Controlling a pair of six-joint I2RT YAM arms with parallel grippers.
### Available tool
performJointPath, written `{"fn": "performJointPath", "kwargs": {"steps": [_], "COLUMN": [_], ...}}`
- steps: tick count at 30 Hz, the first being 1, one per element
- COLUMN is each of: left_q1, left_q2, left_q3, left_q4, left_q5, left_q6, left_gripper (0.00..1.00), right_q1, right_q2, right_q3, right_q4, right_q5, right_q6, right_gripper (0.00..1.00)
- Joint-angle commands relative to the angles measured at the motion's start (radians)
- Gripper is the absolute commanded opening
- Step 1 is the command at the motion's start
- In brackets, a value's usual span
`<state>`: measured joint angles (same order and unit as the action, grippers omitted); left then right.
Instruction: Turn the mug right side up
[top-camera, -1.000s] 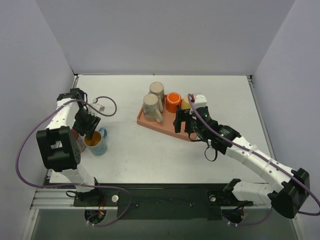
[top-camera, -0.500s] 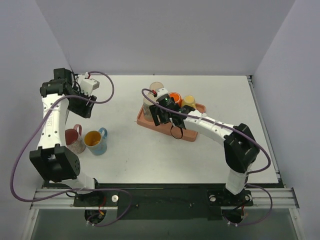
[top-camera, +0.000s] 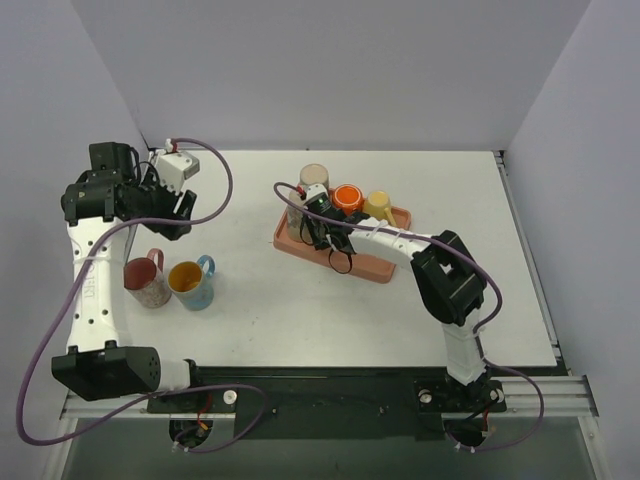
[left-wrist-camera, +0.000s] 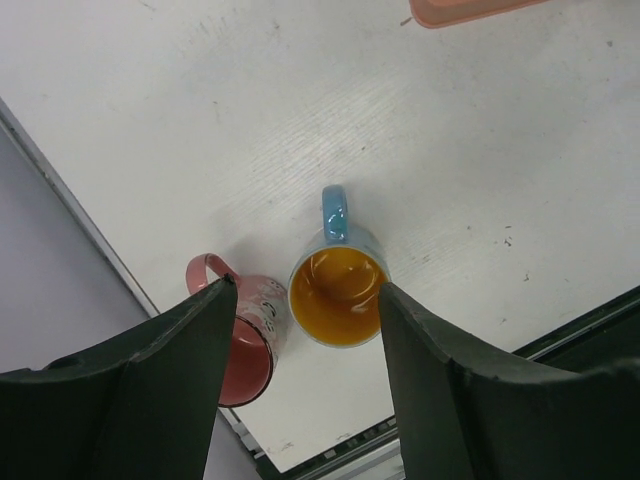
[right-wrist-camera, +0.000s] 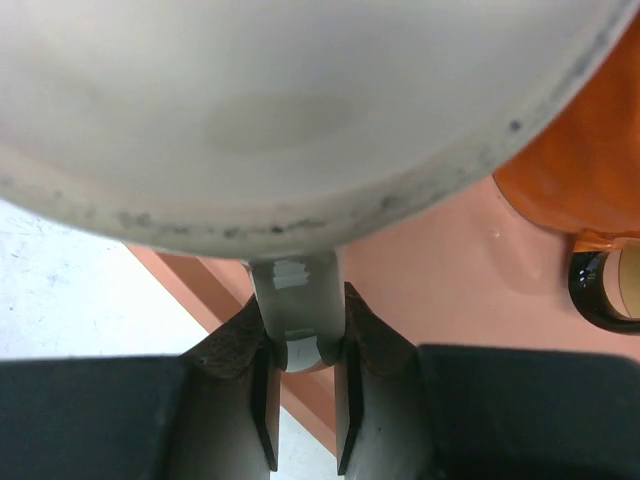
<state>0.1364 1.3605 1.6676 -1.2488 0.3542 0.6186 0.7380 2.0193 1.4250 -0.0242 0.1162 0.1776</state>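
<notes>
While the left pincer (left-wrist-camera: 305, 290) hangs wide above the blue mug (left-wrist-camera: 338, 302), the right pincer (right-wrist-camera: 303, 360) clamps the grey mug (right-wrist-camera: 300, 120) by its handle (right-wrist-camera: 297, 290).

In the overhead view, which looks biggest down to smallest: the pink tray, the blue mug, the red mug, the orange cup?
1. Pink tray.
2. Blue mug and red mug: look alike, not ranked.
3. Orange cup: a bit smaller, though farther from the camera, so unsure.
</notes>
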Motion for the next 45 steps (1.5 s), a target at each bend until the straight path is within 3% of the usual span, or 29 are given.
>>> {"fn": "performJointPath", "kwargs": {"steps": [1, 4, 9, 14, 16, 21, 28, 32, 36, 39, 45], "left_q1": [-0.017, -0.058, -0.176, -0.281, -0.282, -0.357, -0.474, -0.558, -0.621, -0.705, -0.911], "left_q2": [-0.030, -0.052, -0.109, -0.253, -0.236, -0.251, -0.299, -0.402, -0.547, -0.603, -0.578], "left_q3": [-0.040, -0.089, -0.176, -0.308, -0.275, -0.290, -0.293, -0.408, -0.726, -0.834, -0.986], "left_q4": [-0.026, -0.026, 0.124, 0.304, 0.258, 0.290, 0.345, 0.412, 0.825, 1.020, 1.342], "left_q5": [0.103, 0.167, 0.189, 0.232, 0.255, 0.027, -0.043, -0.118, -0.146, -0.144, -0.308], "left_q6": [0.073, 0.109, 0.084, 0.205, 0.251, 0.345, 0.366, 0.576, 0.684, 0.699, 0.658], "left_gripper": [0.69, 0.70, 0.70, 0.78, 0.78, 0.79, 0.79, 0.80, 0.90, 0.91, 0.91], "right_q1": [-0.008, -0.006, -0.008, -0.008, -0.017, -0.075, -0.166, -0.164, -0.161, -0.149, -0.095], "right_q2": [-0.062, -0.123, -0.269, -0.356, -0.392, -0.407, -0.436, -0.536, -0.639, -0.708, -0.786], "right_q3": [0.002, -0.026, -0.063, -0.078, -0.095, -0.130, -0.268, -0.334, -0.422, -0.457, -0.480], "right_q4": [0.059, 0.073, 0.084, 0.061, 0.067, 0.069, 0.265, 0.378, 0.520, 0.572, 0.655], "right_q5": [-0.025, -0.056, -0.101, -0.184, -0.208, -0.223, -0.345, -0.322, -0.288, -0.260, -0.239], "right_q6": [0.020, 0.043, 0.106, 0.172, 0.209, 0.292, 0.537, 0.646, 0.749, 0.775, 0.836], "right_gripper": [0.00, 0.00, 0.00, 0.00, 0.00, 0.00, 0.00, 0.00, 0.00, 0.00, 0.00]}}
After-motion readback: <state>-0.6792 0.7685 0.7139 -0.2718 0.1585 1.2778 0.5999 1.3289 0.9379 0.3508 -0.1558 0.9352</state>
